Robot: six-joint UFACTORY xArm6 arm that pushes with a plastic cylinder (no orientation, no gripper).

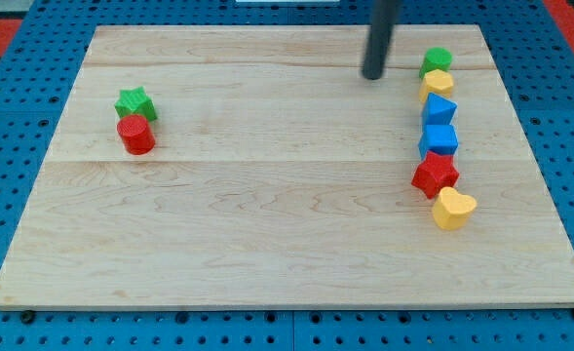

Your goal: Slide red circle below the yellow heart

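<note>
No jaws fitted; only my tip. Red circle seen far to its left, untouched beside green star. Yellow heart lower right. Push not begun.

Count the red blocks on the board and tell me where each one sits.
2. The red circle sits at the view's left, touching the green star above it. The red star is in the right-hand column, between a blue cube and the yellow heart. None appear hidden.
</note>
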